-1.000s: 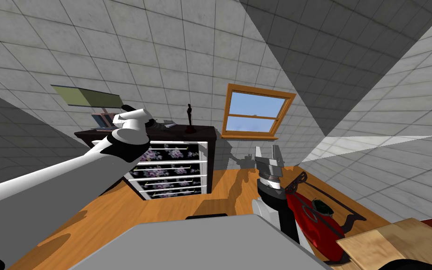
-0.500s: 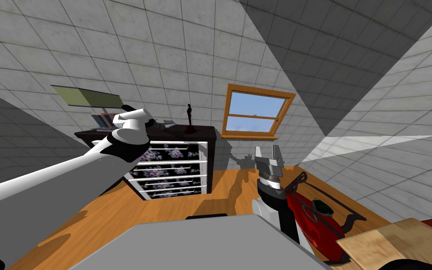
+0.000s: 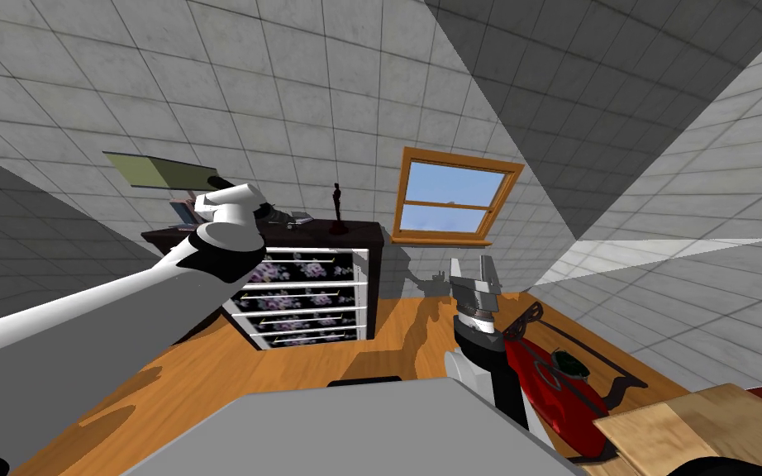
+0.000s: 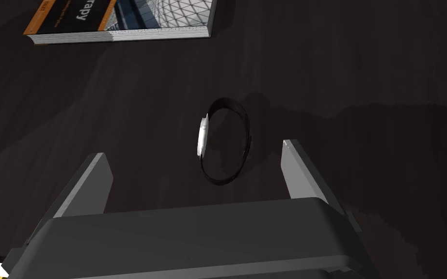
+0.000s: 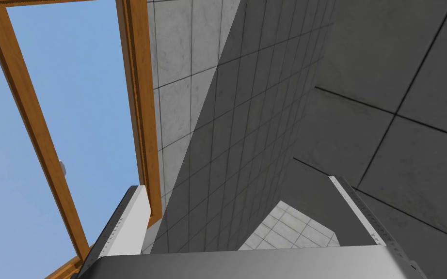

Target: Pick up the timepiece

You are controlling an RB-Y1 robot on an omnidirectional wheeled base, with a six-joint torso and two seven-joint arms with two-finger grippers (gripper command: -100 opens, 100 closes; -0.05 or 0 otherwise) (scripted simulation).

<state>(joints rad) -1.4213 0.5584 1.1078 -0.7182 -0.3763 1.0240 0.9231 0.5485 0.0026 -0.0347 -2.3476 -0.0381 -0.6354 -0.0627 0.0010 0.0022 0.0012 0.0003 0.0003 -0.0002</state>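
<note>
A wristwatch (image 4: 222, 140) with a black band and a white face lies on its edge on the dark top of the dresser (image 3: 354, 230). My left gripper (image 4: 192, 150) hovers right over it, open, one finger on each side of the watch and neither touching it. In the head view my left arm (image 3: 226, 227) reaches over the dresser's top and hides the watch. My right gripper (image 3: 474, 268) stands open and holds nothing, pointing up in front of my chest.
A book (image 4: 120, 19) lies on the dresser top beyond the watch, and a dark figurine (image 3: 338, 207) stands near the top's right end. A red appliance (image 3: 553, 388) lies on the wooden floor to the right, beside a wooden tabletop corner (image 3: 685, 430).
The head picture has shifted slightly, so I have moved a little. My left hand sits a bit higher over the dresser top. The right arm has not moved.
</note>
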